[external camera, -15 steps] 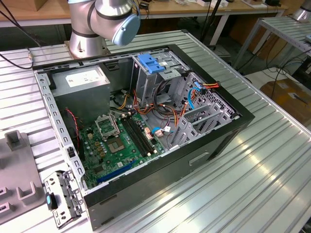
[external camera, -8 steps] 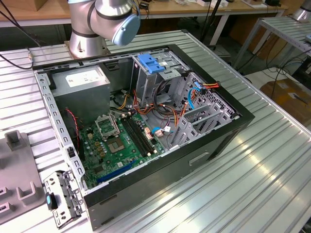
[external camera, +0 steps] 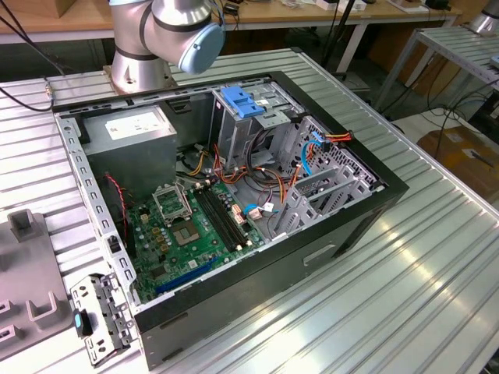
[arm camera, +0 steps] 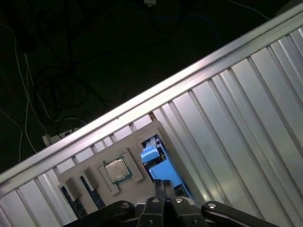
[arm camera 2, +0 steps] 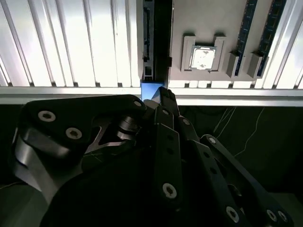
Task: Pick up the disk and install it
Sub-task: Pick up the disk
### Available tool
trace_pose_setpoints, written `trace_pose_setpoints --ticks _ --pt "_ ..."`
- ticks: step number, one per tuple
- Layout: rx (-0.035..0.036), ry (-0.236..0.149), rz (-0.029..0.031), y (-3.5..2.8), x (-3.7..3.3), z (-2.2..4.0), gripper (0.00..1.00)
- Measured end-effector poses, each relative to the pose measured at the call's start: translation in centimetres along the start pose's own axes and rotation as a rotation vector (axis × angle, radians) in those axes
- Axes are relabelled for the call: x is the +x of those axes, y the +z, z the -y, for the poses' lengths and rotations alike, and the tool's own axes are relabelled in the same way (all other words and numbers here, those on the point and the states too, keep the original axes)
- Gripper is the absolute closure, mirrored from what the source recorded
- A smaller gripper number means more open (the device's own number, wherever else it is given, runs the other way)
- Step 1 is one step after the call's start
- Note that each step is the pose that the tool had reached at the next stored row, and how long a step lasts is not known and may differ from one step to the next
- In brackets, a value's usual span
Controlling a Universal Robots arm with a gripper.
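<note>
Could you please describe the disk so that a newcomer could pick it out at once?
Near one edge of the ribbed metal table lies a pale grey tray. The disk sits in that tray, next to the square silver chip and just beyond the gripper; its bright blue plastic marks it out.

The disk (arm camera: 163, 171) shows blue, the motherboard (external camera: 168, 234) green, the table (external camera: 421, 273) ribbed silver.

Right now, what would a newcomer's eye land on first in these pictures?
The open computer case on the ribbed metal table in the exterior view, its green motherboard bare and a blue-handled cage upright inside. In the first wrist view, the gripper hangs close over the disk, bright blue in a grey tray beside a processor chip.
</note>
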State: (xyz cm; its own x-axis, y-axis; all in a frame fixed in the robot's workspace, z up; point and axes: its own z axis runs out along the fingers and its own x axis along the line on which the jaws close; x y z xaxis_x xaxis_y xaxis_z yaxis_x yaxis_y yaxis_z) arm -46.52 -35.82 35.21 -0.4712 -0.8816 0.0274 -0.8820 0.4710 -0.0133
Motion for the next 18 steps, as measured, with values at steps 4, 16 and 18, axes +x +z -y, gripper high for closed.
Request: trace_pose_setpoints --ticks 4,16,18 --pt "0.0022 -0.076 0.0011 0.09 0.0 0.0 0.89" --pt "0.0067 -0.242 0.0037 0.45 0.08 -0.19 0.52" --pt "0.0065 -0.263 0.0056 0.58 0.1 -0.25 0.52"
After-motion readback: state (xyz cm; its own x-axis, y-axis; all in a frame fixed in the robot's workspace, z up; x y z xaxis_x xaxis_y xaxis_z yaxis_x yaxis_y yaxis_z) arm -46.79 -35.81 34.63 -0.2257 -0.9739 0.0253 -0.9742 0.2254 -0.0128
